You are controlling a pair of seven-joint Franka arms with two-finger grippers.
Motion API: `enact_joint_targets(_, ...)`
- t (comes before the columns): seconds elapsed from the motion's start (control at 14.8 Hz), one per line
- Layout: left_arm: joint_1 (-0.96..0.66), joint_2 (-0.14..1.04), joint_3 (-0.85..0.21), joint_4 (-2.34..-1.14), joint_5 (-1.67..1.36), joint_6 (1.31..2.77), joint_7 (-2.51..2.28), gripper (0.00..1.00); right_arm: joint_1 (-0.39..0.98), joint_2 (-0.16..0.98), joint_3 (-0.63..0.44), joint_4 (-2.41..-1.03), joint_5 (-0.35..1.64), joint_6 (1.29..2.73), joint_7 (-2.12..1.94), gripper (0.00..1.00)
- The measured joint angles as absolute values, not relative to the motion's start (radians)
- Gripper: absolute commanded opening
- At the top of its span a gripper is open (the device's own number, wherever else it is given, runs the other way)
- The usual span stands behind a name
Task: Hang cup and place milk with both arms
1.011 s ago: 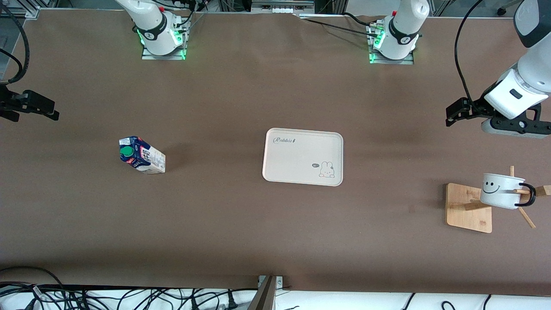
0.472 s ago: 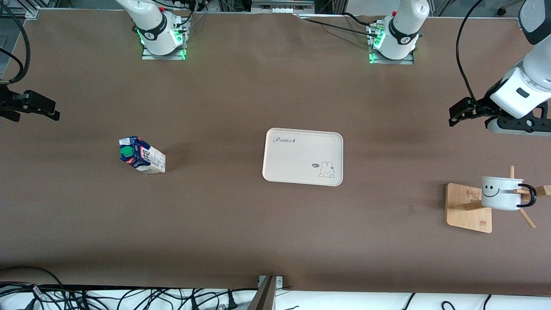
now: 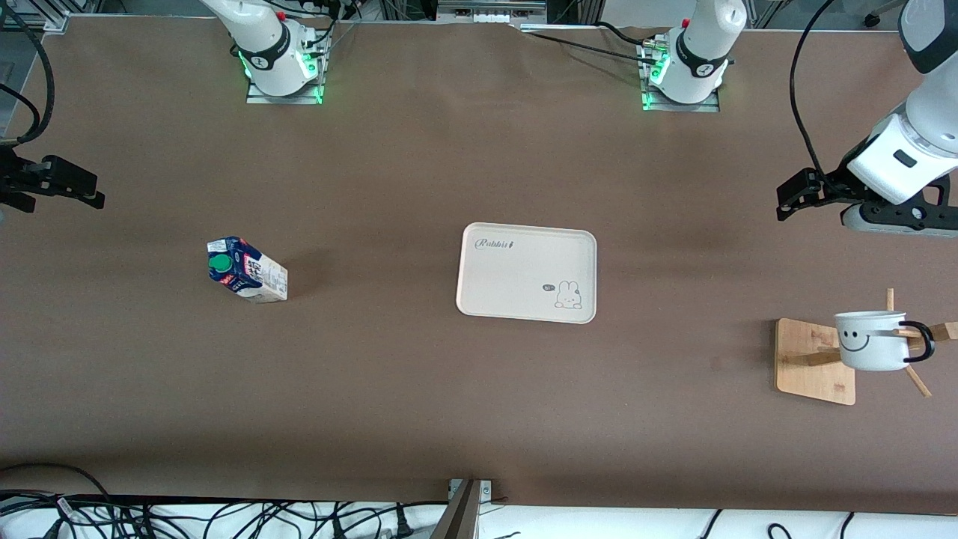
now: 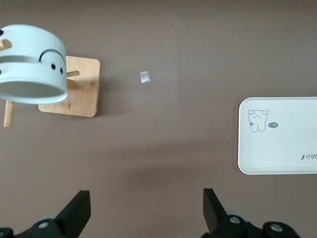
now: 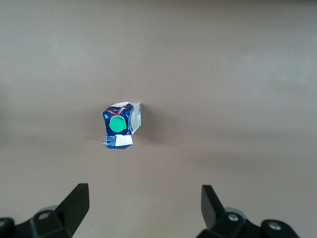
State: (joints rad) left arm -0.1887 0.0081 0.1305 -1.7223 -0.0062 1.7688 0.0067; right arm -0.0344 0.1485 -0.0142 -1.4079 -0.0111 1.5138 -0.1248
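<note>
The white cup point(image 3: 868, 341) with a smiley face hangs by its black handle on a peg of the wooden rack point(image 3: 813, 364) at the left arm's end of the table. It also shows in the left wrist view point(image 4: 31, 64). My left gripper point(image 3: 786, 201) is open and empty over bare table beside the rack, apart from the cup; in its wrist view point(image 4: 147, 208) the jaws stand wide. The milk point(image 3: 247, 269) stands on the table toward the right arm's end, green cap up point(image 5: 119, 125). My right gripper point(image 3: 86, 196) is open and empty high over the table.
A cream tray point(image 3: 526, 272) with a rabbit drawing lies at the table's middle, also seen in the left wrist view point(image 4: 277, 148). A small pale scrap point(image 4: 144, 77) lies on the table near the rack base point(image 4: 74, 94). Cables run along the front edge.
The cup has swung down a little and settled on its peg. The left arm has drawn slightly away from the rack. The right arm has not moved.
</note>
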Motion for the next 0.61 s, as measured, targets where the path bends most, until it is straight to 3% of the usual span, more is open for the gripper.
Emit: enact_joint_targets(0.61,-0.187,0.012,0.128,-1.709,-0.006,1.769,0.006,1.0,-0.035,0.149,-0.014,-1.408,-0.013,1.486,-0.126,1.0)
